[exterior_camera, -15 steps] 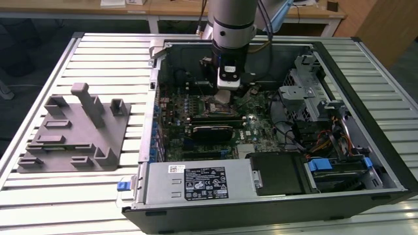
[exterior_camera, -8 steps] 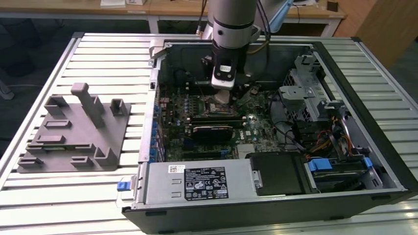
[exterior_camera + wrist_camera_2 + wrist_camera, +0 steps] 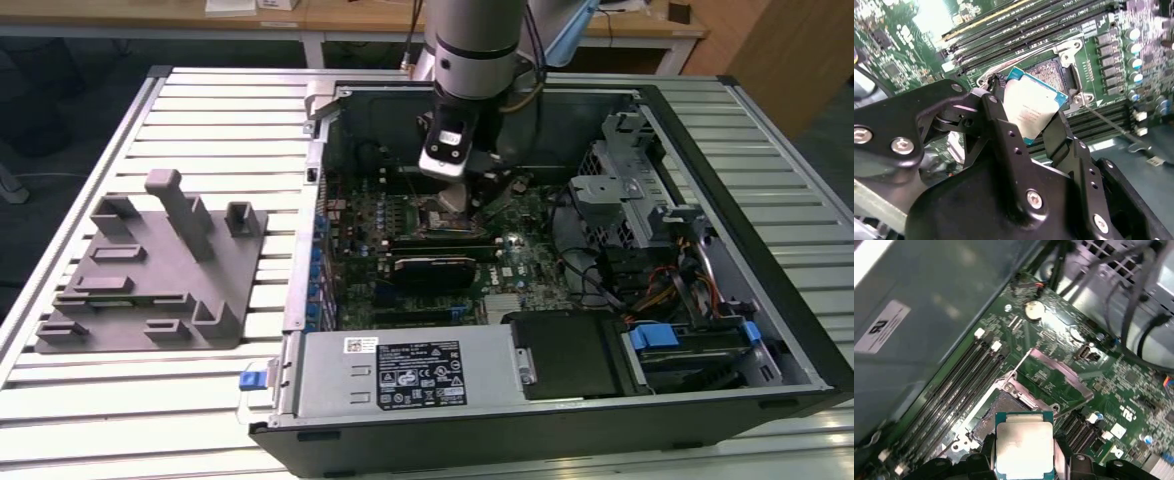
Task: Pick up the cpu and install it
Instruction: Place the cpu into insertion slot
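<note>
The cpu [image 3: 1031,107], a small flat square chip with a silvery top and a teal rim, is pinched by its edges in my gripper [image 3: 1029,117]. It hangs tilted just above the open socket [image 3: 1051,75] on the green motherboard. In the first wrist view the cpu [image 3: 1024,445] sits between the black fingers [image 3: 1074,462], with the socket [image 3: 999,407] directly beyond it and the socket's metal load plate [image 3: 1059,377] flipped open. In the exterior view my gripper [image 3: 454,195] reaches down into the open computer case [image 3: 561,250] over the middle of the board.
A grey plastic fixture [image 3: 147,270] lies on the slatted table at the exterior view's left. Inside the case are a power supply [image 3: 400,375], a black block [image 3: 574,355], a drive cage [image 3: 627,190] and loose cables [image 3: 667,290]. Memory slots [image 3: 959,390] run beside the socket.
</note>
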Available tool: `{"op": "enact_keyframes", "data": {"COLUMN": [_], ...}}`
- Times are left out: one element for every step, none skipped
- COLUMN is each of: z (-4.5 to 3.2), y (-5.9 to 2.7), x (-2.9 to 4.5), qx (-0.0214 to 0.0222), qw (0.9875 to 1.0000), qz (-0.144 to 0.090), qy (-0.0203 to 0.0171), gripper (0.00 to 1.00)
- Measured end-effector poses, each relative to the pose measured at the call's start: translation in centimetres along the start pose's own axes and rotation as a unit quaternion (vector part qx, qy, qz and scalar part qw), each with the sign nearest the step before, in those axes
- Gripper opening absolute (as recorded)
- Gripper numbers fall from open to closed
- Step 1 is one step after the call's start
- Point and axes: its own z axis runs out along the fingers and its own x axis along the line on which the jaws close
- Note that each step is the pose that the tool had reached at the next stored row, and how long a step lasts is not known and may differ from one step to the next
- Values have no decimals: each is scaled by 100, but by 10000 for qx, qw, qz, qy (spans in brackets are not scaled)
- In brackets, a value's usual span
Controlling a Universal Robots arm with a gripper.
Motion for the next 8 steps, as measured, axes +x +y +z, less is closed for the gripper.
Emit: {"op": "enact_keyframes", "data": {"z": [0,0,0,1,1,1,1,1], "y": [0,0,0,0,0,0,0,0], "x": [0,0,0,0,0,0,0,0], "qx": [0,0,0,0,0,-1,-1,-1], "qw": [10000,9998,9996,9994,9990,9986,9981,9976], "qz": [89,180,270,355,436,527,609,690], "qy": [-4,-7,-11,-15,-18,-22,-25,-29], "gripper": [55,55,55,55,55,55,55,55]}}
